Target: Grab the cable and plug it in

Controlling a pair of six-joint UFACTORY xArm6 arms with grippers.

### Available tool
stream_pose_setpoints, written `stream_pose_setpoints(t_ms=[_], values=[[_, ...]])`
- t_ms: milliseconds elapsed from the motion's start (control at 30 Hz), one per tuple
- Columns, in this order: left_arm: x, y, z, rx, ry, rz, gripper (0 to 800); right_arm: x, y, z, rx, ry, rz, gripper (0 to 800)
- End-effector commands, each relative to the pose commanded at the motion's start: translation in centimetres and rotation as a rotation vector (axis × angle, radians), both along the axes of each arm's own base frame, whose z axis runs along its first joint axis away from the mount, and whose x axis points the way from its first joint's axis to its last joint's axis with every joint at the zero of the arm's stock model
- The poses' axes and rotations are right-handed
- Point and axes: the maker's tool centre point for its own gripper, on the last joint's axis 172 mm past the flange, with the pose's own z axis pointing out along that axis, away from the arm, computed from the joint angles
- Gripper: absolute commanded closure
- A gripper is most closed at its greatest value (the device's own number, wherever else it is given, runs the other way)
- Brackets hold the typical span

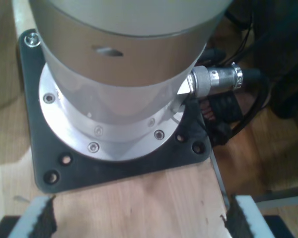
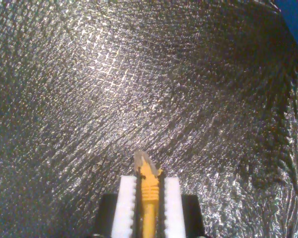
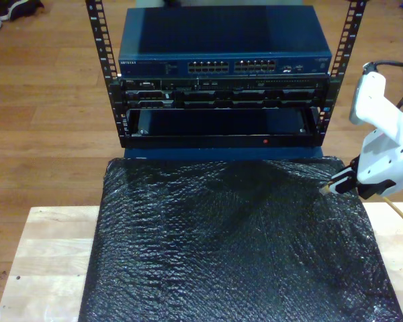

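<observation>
My second gripper [image 2: 149, 184] is shut on the cable [image 2: 148, 198], a yellow-orange lead whose clear plug [image 2: 143, 160] sticks out past the white fingers. In the exterior view this gripper [image 3: 340, 182] hangs over the black mat's far corner at the view's right, plug [image 3: 325, 190] pointing toward the view's left, with the cable [image 3: 397, 209] trailing off behind. My first gripper [image 1: 139, 223] stands open with nothing between its fingers [image 1: 39, 218], looking down at a robot arm base [image 1: 114, 99] on a wooden board.
A blue network switch [image 3: 225, 50] with rows of ports [image 3: 232, 66] sits atop a black rack [image 3: 221, 100] beyond the mat [image 3: 228, 248]. Rack rails [image 3: 101, 47] rise on both sides. Black cables and a metal connector [image 1: 218, 79] crowd the arm base.
</observation>
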Motion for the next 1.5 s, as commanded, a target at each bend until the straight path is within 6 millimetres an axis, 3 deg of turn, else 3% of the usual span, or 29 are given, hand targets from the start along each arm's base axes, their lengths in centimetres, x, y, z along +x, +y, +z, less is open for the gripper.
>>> stream_pose_setpoints(t_ms=[733,1000,1500], values=[[-0.4,1.3,-1.9,0.045,-0.1,-0.012,0,-0.2,0.0,-0.3,0.0,0.009,0.001,800],[-0.9,1.0,-4.6,0.078,-0.136,-0.014,0,-0.3,0.0,-0.4,0.0,0.012,0.003,800],[-0.8,1.1,-6.9,0.137,-0.153,-0.002,0,-0.5,-0.1,-0.7,0.0,0.019,0.004,800]])
